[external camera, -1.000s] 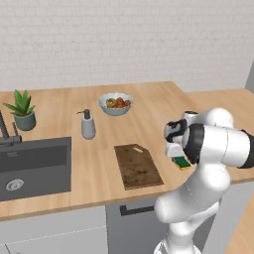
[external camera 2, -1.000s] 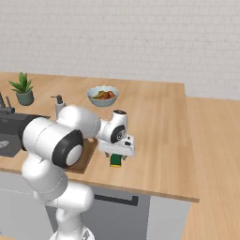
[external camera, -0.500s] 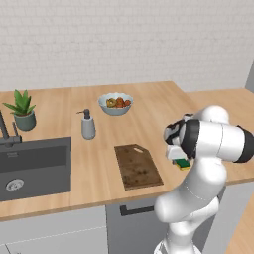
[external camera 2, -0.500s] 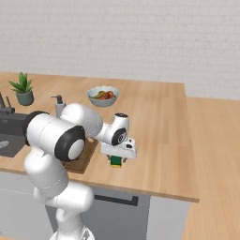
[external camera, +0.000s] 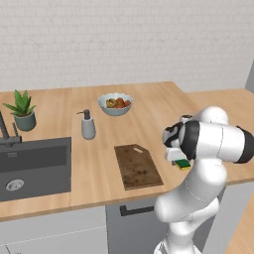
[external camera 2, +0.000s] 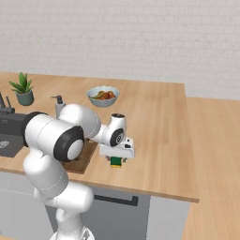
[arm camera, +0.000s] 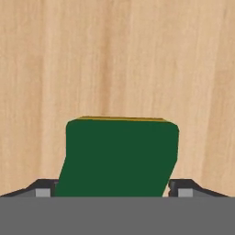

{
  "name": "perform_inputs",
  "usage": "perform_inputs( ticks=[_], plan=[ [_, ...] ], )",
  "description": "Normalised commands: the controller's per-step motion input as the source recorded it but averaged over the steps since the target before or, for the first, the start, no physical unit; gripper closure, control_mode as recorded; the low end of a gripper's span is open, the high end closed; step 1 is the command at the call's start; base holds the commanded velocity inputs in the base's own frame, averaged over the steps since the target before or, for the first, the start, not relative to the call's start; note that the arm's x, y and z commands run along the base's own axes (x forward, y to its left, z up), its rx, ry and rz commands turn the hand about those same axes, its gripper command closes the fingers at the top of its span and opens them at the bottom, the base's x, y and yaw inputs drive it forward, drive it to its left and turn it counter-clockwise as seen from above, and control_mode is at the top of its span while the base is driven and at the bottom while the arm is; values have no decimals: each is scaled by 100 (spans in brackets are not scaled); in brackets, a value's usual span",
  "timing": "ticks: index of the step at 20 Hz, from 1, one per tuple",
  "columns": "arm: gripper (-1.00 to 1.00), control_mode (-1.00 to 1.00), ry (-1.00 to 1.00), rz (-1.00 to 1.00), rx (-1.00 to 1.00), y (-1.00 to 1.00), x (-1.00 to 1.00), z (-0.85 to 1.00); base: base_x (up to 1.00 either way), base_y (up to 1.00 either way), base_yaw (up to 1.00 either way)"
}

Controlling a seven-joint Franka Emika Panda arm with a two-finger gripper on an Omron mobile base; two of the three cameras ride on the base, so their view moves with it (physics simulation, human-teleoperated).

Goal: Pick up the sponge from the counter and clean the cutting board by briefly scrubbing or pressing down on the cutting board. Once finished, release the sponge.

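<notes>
Beside the cutting board: we see the sponge between pincer tips.
Grip: we cannot tell.
Risk: sponge slipping onto the bench.

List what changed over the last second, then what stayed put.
The arm's upper link swung slightly and the hand sits a touch lower over the sponge, with the gripper straddling it, fingers on either side. A firm grip cannot be confirmed. The sponge lies on the counter in the same spot; cutting board, bowl, soap dispenser and plant are unmoved.
</notes>
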Motion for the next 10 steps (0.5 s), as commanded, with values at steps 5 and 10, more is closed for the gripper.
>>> perform_inputs(
  ticks=[5,10],
  plan=[
    [100,-100,1,9,-2,18,-16,-38,0,0,0],
    [100,-100,0,11,0,44,-7,26,0,0,0]
  ],
)
